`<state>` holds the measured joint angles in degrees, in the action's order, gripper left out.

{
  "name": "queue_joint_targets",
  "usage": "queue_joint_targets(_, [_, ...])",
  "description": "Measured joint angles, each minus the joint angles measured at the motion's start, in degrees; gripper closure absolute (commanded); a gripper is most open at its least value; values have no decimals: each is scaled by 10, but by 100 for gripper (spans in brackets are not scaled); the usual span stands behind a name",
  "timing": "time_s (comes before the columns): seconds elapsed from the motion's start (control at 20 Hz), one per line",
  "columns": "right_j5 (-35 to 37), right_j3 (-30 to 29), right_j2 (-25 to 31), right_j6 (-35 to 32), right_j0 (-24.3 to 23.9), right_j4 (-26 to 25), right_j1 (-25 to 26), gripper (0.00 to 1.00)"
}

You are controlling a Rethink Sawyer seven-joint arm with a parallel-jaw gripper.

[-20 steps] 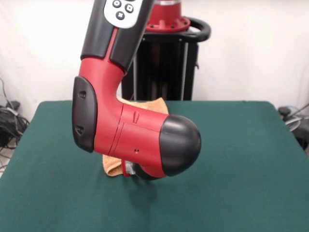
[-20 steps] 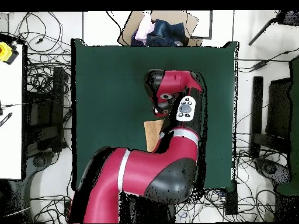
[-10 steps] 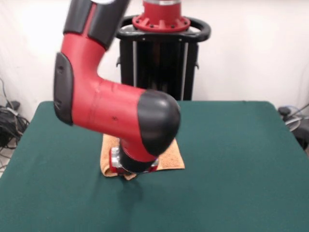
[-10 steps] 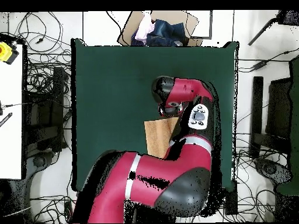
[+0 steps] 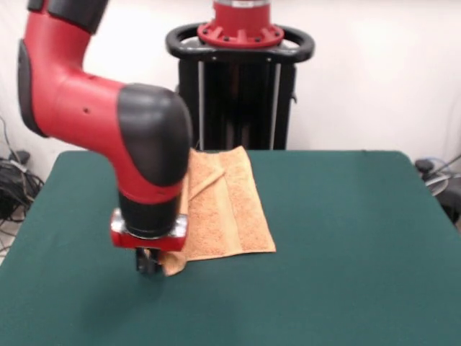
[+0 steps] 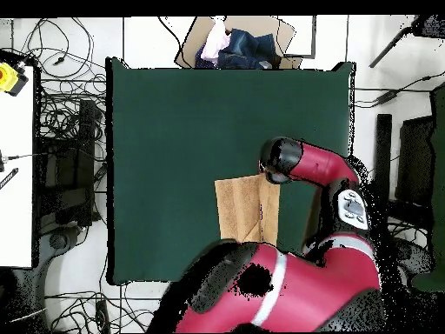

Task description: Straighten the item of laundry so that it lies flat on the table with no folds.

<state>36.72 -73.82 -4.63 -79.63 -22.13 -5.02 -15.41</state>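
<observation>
The towel (image 5: 220, 209) lies folded at centre-left of the table (image 5: 346, 238); the gripper (image 5: 149, 265) seems clamped on its lower-left corner, which could slip free or drag the whole cloth sideways

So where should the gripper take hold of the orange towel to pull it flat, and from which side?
Probably the near corner of the towel beside the gripper, in the front view. That edge looks doubled over, with a fold ridge running lengthwise. Come down from above and pinch the top layer, then draw it sideways over the bare table, away from the part lying flat.
</observation>
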Motion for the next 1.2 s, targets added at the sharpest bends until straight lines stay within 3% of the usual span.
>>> queue_joint_targets(0.2, [-44,-31,16,0,-33,1,-17,100])
queue_joint_targets(0.75, [-49,-83,71,0,-67,1,-58,100])
queue_joint_targets(1.0, [-45,-83,77,0,-60,0,-61,100])
queue_joint_targets(1.2, [5,-62,67,0,-33,-9,-54,100])
